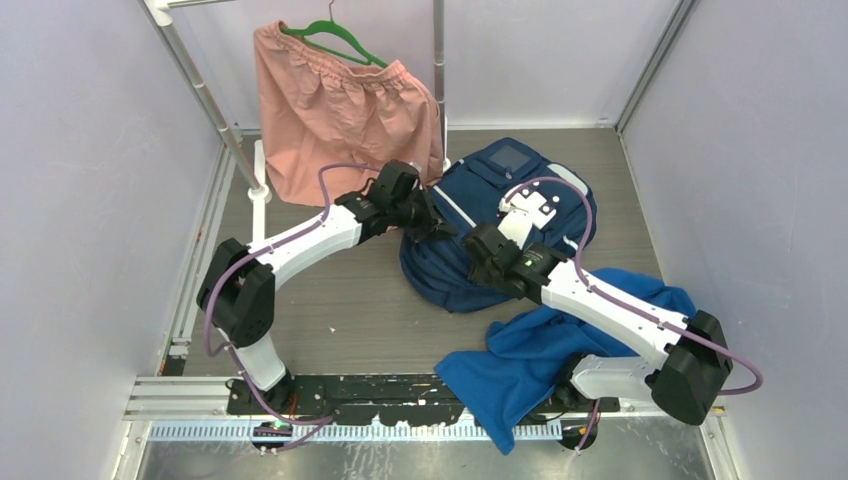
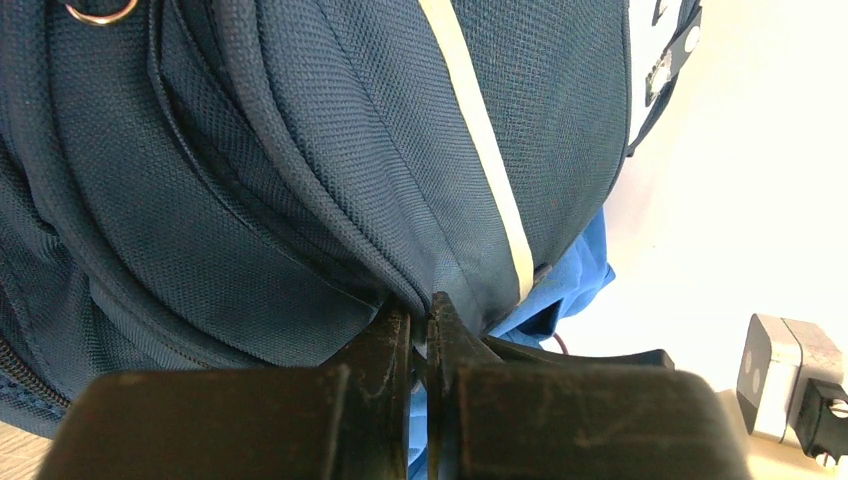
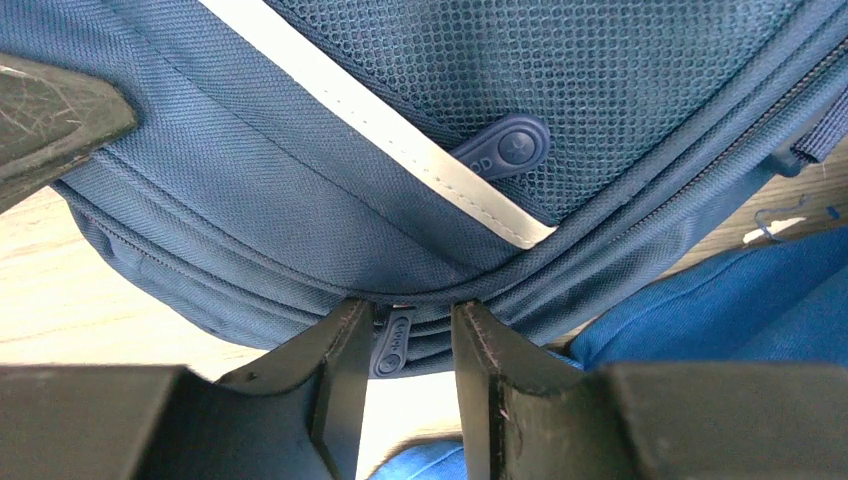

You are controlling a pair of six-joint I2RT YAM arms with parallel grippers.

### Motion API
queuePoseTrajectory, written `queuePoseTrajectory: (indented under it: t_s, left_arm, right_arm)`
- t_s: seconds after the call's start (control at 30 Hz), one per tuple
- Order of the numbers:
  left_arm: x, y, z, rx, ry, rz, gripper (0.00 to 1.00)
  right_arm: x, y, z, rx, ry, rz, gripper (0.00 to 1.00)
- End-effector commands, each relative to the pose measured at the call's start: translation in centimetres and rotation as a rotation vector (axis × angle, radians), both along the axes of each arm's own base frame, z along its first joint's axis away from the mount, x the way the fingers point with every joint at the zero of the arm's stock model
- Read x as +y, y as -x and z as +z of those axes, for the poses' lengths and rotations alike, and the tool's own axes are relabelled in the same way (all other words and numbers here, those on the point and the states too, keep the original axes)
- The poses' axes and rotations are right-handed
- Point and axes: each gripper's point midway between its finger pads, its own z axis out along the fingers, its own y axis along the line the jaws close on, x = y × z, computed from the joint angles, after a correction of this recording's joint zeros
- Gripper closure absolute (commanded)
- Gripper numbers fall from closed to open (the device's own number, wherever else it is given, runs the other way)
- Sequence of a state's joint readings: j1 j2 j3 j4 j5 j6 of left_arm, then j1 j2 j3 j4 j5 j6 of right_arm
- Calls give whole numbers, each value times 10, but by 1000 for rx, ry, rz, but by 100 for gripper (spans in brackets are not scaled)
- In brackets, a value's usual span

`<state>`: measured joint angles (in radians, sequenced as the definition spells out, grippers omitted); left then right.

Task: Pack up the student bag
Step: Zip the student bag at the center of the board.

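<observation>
Right now, your left fingers [image 2: 420, 312] are pressed together on a thin fold of navy fabric at the edge of the student bag [image 1: 480, 200], with the bag's body rising directly beyond their tips. A white stripe [image 2: 490, 170] runs down the fabric and ends just to the right of those tips. A bit of blue cloth [image 2: 570, 285] shows just past them, under the bag's edge.

Your right fingers [image 3: 410, 315] stand apart and clamp nothing. A small rubbery zipper pull [image 3: 393, 345] hangs in the gap between them, close against the left-hand finger in the wrist view. I cannot tell whether it touches that finger. The bag's zippered edge curves just above both tips, and the blue cloth lies to the right of them and below.

From overhead, the bag lies on the surface [image 1: 350, 320] beneath the two sets of fingers. Yours on the left meet its near-left edge, and yours on the right sit at its near side. Beyond your left fingers, a pink garment [image 1: 330, 110] hangs from a green hanger [image 1: 335, 40].
</observation>
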<state>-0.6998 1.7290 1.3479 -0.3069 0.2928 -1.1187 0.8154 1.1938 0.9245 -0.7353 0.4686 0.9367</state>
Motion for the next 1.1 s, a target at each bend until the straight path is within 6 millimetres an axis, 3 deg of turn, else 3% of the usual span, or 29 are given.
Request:
queuePoseTrajectory:
  t_s: [0.0, 0.23, 0.4, 0.6, 0.77, 0.9, 1.07]
  left_arm:
    - [-13, -13, 37, -93, 93, -21, 100]
    - [-16, -14, 38, -94, 103, -26, 100]
    - [-16, -14, 37, -95, 106, -28, 100]
    - [-17, -14, 39, -98, 111, -28, 100]
    - [-14, -14, 43, -109, 109, -19, 100]
    - [-8, -12, 47, -134, 96, -12, 100]
    - [18, -19, 41, -136, -6, 16, 100]
  right_arm:
    - [-2, -6, 16, -24, -8, -95, 60]
    - [-8, 1, 21, -35, -10, -83, 70]
    - [3, 7, 14, 2, -36, -19, 87]
    - [5, 11, 5, 30, -19, -1, 99]
    - [-4, 13, 3, 26, 20, 9, 99]
    - [-30, 17, 0, 23, 137, -27, 99]
    - [-61, 16, 13, -30, 231, -82, 99]
